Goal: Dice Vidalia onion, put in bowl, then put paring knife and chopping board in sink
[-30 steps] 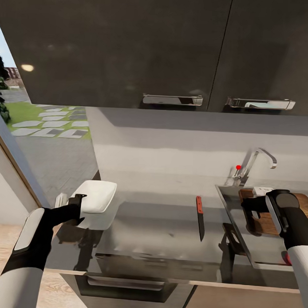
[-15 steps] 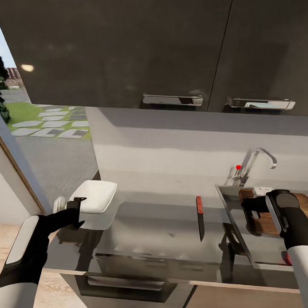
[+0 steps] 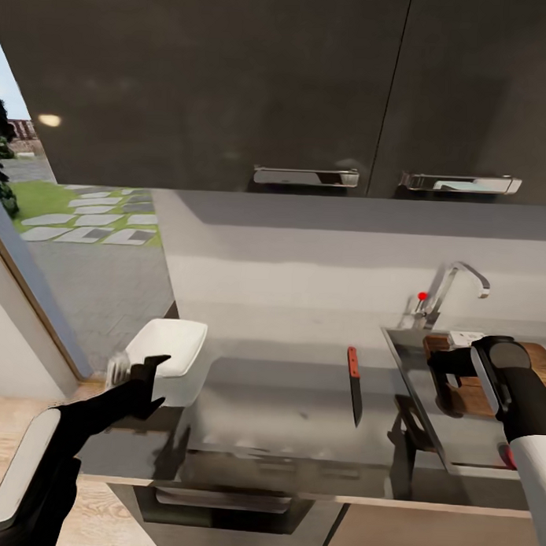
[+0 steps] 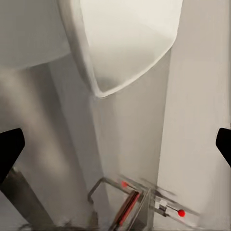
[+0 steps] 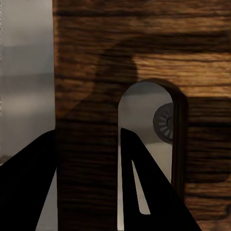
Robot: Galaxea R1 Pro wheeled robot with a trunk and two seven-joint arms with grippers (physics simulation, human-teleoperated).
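- The right gripper's fingers (image 5: 139, 183) pinch the chopping board (image 5: 144, 57) at its handle slot, one finger through the slot, one outside the board's edge.
- Right gripper (image 3: 446, 385) holds the board over the sink (image 3: 425, 412), at the right.
- Recommended: lower the board flat into the basin before releasing.
- Left gripper (image 3: 139, 378) is spread wide, empty, beside the bowl (image 3: 168, 348).
- The paring knife (image 3: 354, 386), red-handled, dark-bladed, lies on the countertop (image 3: 284, 415), just left of the sink.

Bare countertop (image 3: 284, 407) between bowl (image 3: 169, 350) and paring knife (image 3: 354, 386)
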